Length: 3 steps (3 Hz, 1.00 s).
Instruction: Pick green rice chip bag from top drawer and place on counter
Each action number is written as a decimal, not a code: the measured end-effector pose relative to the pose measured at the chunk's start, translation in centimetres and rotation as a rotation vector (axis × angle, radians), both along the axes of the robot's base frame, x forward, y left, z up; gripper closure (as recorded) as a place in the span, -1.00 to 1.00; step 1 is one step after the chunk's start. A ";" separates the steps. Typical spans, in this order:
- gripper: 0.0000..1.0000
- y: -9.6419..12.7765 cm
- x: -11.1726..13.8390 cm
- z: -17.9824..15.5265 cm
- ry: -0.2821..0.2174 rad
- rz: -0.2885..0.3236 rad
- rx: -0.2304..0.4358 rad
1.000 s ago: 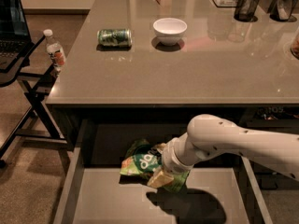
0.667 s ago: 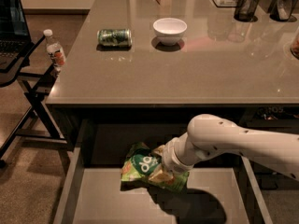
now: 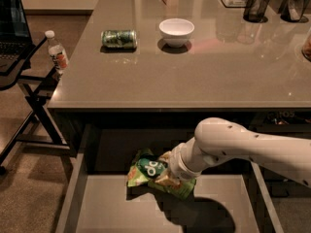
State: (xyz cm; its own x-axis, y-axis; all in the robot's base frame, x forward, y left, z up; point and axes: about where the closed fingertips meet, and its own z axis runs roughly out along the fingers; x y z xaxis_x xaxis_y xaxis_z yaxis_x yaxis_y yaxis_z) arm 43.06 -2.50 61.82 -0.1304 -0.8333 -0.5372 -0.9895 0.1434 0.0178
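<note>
The green rice chip bag (image 3: 146,169), crinkled light green with a dark round logo, lies at the back of the open top drawer (image 3: 73,198), on its pale bottom. My white arm reaches in from the right. My gripper (image 3: 168,176) is at the bag's right side, mostly hidden by the bag and the wrist, and is shut on the bag. The grey-beige counter (image 3: 204,76) lies above the drawer.
On the counter are a green drink can (image 3: 119,38) lying on its side, a white bowl (image 3: 176,30) and black mesh cups (image 3: 256,5) at the far right. A water bottle (image 3: 57,51) and a laptop (image 3: 12,23) sit on a stand at left.
The bag has tilted and turned a little in the gripper, its logo now facing up more. The arm has barely moved.
</note>
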 end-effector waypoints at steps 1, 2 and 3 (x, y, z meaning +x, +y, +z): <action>1.00 -0.4 -0.2 2.3 0.009 -0.009 0.044; 1.00 -2.0 -1.0 4.9 0.031 -0.047 0.076; 1.00 -3.5 -1.8 9.5 -0.006 -0.062 0.087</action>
